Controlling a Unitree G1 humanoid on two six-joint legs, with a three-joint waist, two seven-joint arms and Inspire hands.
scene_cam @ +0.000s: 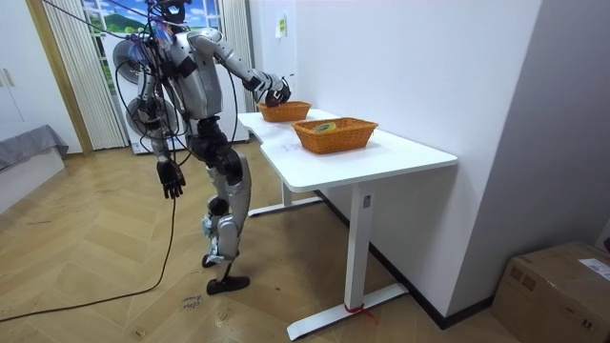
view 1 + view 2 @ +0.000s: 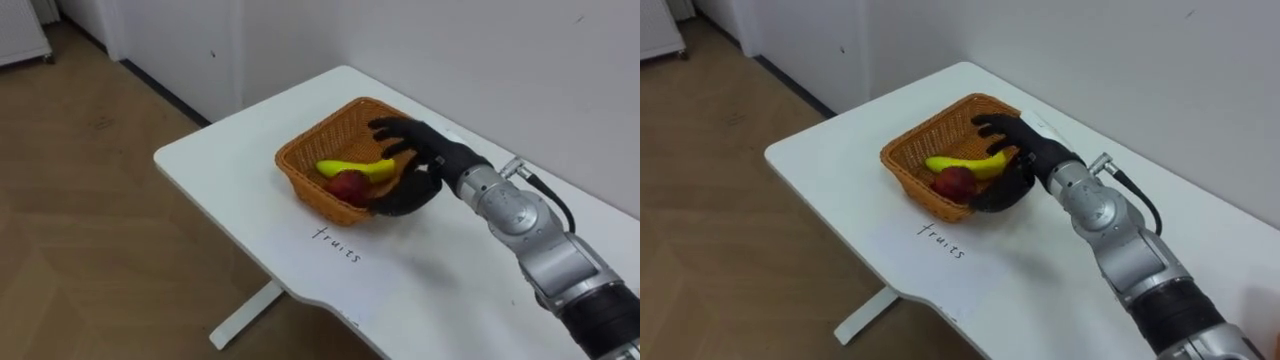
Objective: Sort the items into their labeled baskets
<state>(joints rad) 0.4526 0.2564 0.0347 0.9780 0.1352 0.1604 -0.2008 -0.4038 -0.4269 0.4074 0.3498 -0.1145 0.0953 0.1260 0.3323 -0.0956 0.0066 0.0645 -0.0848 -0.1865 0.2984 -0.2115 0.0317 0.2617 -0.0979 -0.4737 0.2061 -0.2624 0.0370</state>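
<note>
Left eye view: wicker basket (image 2: 298, 160) is set near the desk's (image 2: 225, 150) far left corner, with a handwritten label (image 2: 337, 245) between it and the front edge. Banana (image 2: 355, 168) and red apple (image 2: 347, 187) are seen inside, touching, the apple toward the near rim. Right hand (image 2: 425, 160) is held over the basket's right side, fingers spread straight above the banana, thumb down by the near-right rim; nothing is gripped.

Room view: robot is stood at the desk's long front side, right arm stretched to that basket. Left hand (image 1: 171, 179) is hung at its side, fingers relaxed, empty. Second wicker basket (image 1: 335, 135) is placed further along the desk, toward the room view's right; contents cannot be made out.
</note>
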